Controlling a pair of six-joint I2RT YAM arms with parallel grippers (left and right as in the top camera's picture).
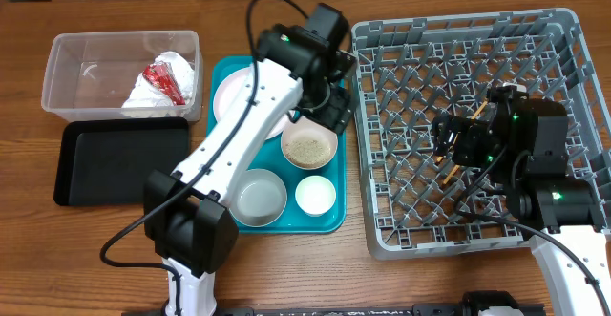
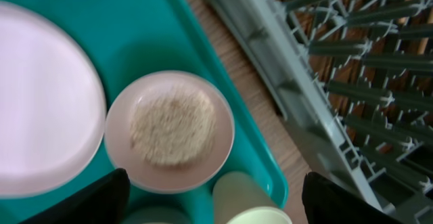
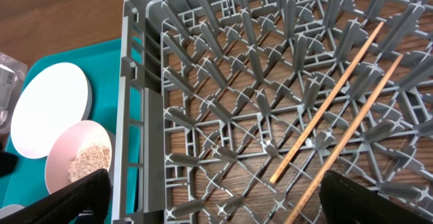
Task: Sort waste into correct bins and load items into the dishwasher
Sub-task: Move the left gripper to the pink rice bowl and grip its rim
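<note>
My left gripper (image 1: 325,106) is open and empty, hovering above the pink bowl of crumbs (image 1: 308,145) on the teal tray (image 1: 332,222); the bowl also shows in the left wrist view (image 2: 169,129). On the tray too are a pink plate (image 1: 233,96), a grey bowl (image 1: 261,198) and a pale green cup (image 1: 315,195). My right gripper (image 1: 456,142) is open and empty over the grey dishwasher rack (image 1: 554,25). Two wooden chopsticks (image 3: 338,109) lie in the rack below it.
A clear plastic bin (image 1: 72,49) at the back left holds red and white wrappers (image 1: 162,82). A black tray (image 1: 119,158) lies in front of it. Bare wooden table lies around them.
</note>
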